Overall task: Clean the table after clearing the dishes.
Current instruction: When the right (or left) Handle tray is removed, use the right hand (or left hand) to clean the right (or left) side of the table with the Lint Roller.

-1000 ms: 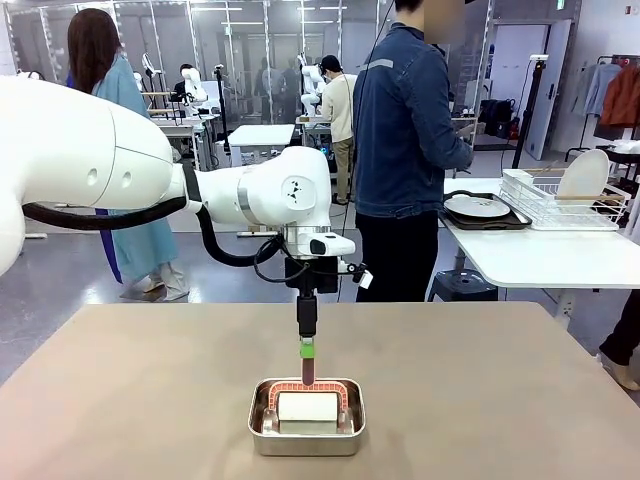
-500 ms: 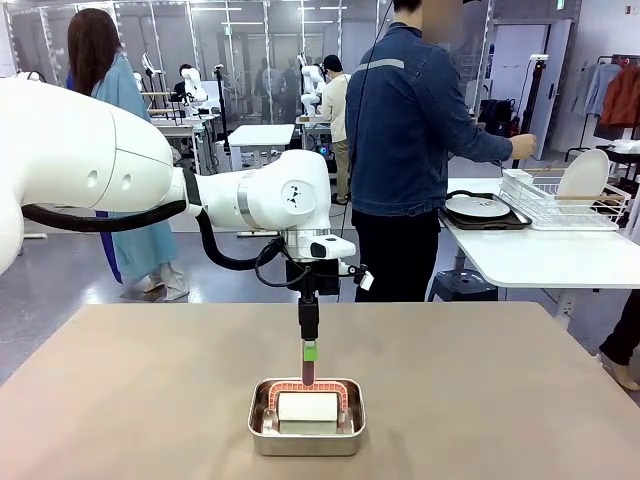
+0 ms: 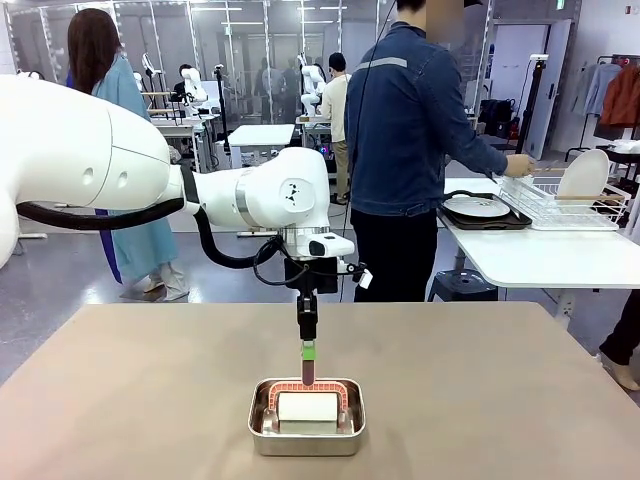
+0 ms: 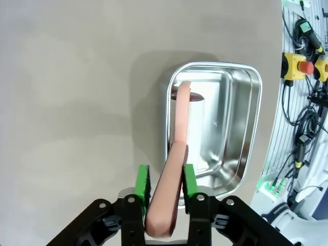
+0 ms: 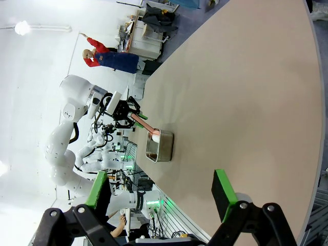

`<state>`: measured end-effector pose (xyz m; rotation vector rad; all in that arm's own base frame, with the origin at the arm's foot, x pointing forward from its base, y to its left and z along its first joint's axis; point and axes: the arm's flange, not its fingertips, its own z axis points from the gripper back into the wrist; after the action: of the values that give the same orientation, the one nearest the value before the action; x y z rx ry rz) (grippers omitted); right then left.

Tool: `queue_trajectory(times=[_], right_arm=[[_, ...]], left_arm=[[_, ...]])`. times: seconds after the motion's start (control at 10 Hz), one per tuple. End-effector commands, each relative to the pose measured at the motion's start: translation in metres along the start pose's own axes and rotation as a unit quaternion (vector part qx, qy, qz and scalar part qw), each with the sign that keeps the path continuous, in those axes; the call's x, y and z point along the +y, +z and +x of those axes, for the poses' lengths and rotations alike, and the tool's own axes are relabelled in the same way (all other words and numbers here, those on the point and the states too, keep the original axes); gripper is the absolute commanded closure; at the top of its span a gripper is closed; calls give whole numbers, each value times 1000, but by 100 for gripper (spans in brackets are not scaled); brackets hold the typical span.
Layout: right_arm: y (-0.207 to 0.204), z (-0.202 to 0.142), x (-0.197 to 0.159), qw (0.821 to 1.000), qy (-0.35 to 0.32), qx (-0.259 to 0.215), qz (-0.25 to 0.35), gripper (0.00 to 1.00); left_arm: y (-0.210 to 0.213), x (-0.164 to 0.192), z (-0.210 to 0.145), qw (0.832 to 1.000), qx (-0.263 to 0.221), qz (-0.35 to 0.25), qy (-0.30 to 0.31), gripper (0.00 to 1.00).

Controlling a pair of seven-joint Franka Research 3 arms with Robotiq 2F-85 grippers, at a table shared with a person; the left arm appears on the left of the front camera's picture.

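Left gripper (image 3: 308, 350), centre of the front view, is clamped on the pink handle (image 3: 308, 371) of a roller (image 3: 307, 407) resting in the steel pan (image 3: 307, 440) at lower centre of the table (image 3: 500, 400); at far right the dishes (image 3: 477, 207) lie on a tray (image 3: 498, 224) on a white table (image 3: 540, 260). With these seemingly cleared, wiping looks to be the step in hand; next, the roller must lift clear of the pan rim. Left wrist view: green pads (image 4: 143, 187) pinch the handle, bottom centre. Right wrist view: right gripper (image 5: 160, 192) gapes wide, bottom edge, holding nothing
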<state>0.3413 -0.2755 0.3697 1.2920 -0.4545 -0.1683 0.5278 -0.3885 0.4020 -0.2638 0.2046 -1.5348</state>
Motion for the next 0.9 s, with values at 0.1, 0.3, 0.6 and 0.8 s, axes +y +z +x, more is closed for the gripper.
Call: queue_trajectory(times=[0.1, 0.3, 0.6, 0.8], right_arm=[[0, 0, 2, 1000, 10, -4, 4, 0], [0, 0, 2, 1000, 10, -4, 4, 0], [0, 0, 2, 1000, 10, -4, 4, 0], [0, 0, 2, 1000, 10, -4, 4, 0]], left_arm=[[-4, -10, -16, 1000, -11, -6, 2, 100], [13, -22, -31, 1000, -14, -21, -9, 100], [85, -54, -147, 982, -149, -73, 93, 100], [87, -52, -220, 944, -262, -63, 188, 100]])
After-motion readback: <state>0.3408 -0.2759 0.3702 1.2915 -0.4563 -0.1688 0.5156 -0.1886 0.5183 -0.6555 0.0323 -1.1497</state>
